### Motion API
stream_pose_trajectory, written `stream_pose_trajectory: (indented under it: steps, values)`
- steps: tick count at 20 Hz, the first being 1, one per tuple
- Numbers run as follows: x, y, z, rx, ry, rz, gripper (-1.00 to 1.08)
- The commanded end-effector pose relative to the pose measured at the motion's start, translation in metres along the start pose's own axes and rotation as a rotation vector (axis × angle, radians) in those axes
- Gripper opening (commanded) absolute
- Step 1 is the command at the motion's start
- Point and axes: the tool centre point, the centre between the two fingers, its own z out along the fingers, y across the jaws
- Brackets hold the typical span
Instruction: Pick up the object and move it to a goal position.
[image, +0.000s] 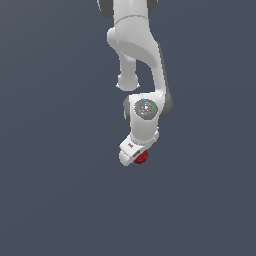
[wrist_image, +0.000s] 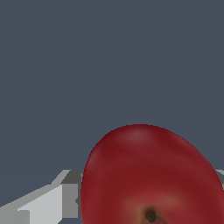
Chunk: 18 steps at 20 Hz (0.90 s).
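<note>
Just below the exterior frame's centre, the gripper (image: 134, 156) has its jaws clenched around the dark-red object (image: 141, 157).

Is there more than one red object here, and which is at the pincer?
Only one: the small dark-red roundish lump at the tip of the white pincer. The wrist view shows it close up, with a dark pit.

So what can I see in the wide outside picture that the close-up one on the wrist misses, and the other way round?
Only the exterior view shows the white arm reaching down and the whole gripper, with the object looking tiny beside it. Only the wrist view shows the object's smooth surface close up, with a small dark pit ringed in orange-brown, and a grey finger beside it. Both show the dark-red object at the fingers against a plain grey-blue background.
</note>
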Motion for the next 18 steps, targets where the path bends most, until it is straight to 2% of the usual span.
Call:
stream_pose_trajectory:
  steps: [1, 10, 18]
  values:
    - [-0.002, 0.021, -0.008, -0.002, 0.002, 0.000, -1.00]
    - [-0.010, 0.100, -0.034, -0.001, 0.002, 0.000, -1.00]
    - [-0.014, 0.154, -0.052, -0.001, 0.002, 0.000, -1.00]
